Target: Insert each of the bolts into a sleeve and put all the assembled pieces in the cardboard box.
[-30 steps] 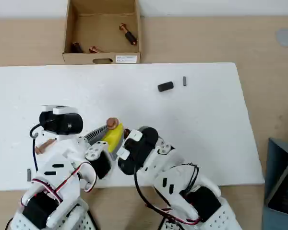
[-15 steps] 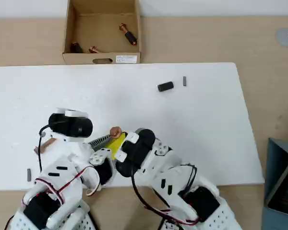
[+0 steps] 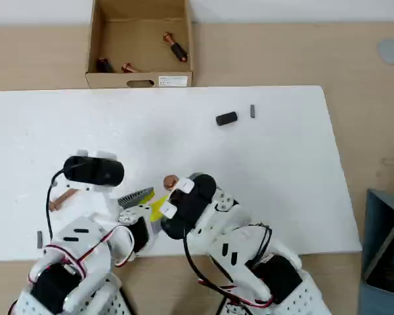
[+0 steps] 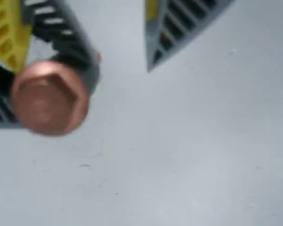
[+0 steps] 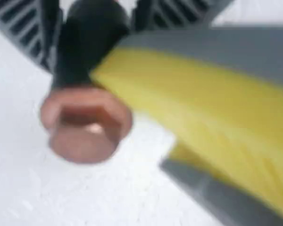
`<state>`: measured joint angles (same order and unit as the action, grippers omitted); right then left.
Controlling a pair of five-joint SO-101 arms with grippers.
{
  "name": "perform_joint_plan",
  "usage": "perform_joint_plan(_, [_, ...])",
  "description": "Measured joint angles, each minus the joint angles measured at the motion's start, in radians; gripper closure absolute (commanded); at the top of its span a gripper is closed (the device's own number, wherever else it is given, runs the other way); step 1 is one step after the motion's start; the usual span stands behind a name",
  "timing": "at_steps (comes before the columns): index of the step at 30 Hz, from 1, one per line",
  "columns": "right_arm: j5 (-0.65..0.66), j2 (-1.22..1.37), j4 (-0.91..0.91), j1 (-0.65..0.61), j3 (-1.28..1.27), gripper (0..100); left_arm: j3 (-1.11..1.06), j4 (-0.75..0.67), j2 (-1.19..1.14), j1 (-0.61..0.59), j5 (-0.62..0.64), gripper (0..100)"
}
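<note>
Gripping sleeved bolt [image 3: 171,182], right gripper [image 5: 93,35] (left gripper [image 3: 148,201] parted)

Five bolts [image 3: 62,198], five sleeves [image 3: 226,119] (one cardboard box [image 3: 139,79])

Robotics lab bench: white mat [image 3: 282,184] on wooden table [image 3: 282,59] beneath wired arms [image 3: 249,252].

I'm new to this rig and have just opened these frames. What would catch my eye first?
A copper bolt head, pushed into a black sleeve, sits where the two arms meet, on the near side of the white mat. Beyond the mat, the cardboard box holds assembled pieces. A loose sleeve lies alone on the mat's far part.
</note>
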<state>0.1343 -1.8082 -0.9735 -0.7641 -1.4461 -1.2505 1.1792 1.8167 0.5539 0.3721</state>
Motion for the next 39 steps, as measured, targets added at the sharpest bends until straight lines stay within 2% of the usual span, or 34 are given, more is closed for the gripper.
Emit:
perform_joint_plan(5, [-0.002, 0.0, 0.0, 0.0, 0.0, 98.9, 0.109, 0.048, 0.003, 0.0, 0.0, 82])
perform_joint_plan(7, [-0.002, 0.0, 0.0, 0.0, 0.0, 98.9, 0.158, 0.058, 0.005, 0.0, 0.0, 87])
perform_joint_plan(10, [-0.002, 0.0, 0.0, 0.0, 0.0, 98.9, 0.222, 0.066, 0.005, 0.0, -0.018, 100])
perform_joint_plan(13, [-0.002, 0.0, 0.0, 0.0, 0.0, 98.9, 0.255, 0.071, 0.005, -0.021, -0.087, 100])
perform_joint_plan(16, [-0.002, 0.0, 0.0, 0.0, 0.0, 98.9, 0.256, 0.074, 0.005, -0.118, -0.146, 100])
perform_joint_plan(19, [-0.005, 0.0, 0.0, 0.0, 0.0, 98.9, 0.249, 0.075, 0.005, -0.264, -0.221, 100])
perform_joint_plan(23, [-0.083, 0.0, 0.0, 0.061, 0.0, 98.9, 0.129, 0.075, 0.006, -0.459, -0.331, 100])
perform_joint_plan(28, [-0.129, 0.0, -0.003, 0.167, 0.012, 98.9, -0.063, 0.075, 0.003, -0.638, -0.376, 100])
perform_joint_plan(34, [-0.215, 0.028, -0.086, 0.201, 0.16, 98.9, -0.241, 0.075, 0.002, -0.689, -0.379, 100])
perform_joint_plan(39, [-0.262, 0.279, -0.08, 0.203, 0.341, 98.9, -0.307, 0.055, 0.002, -0.689, -0.379, 100])
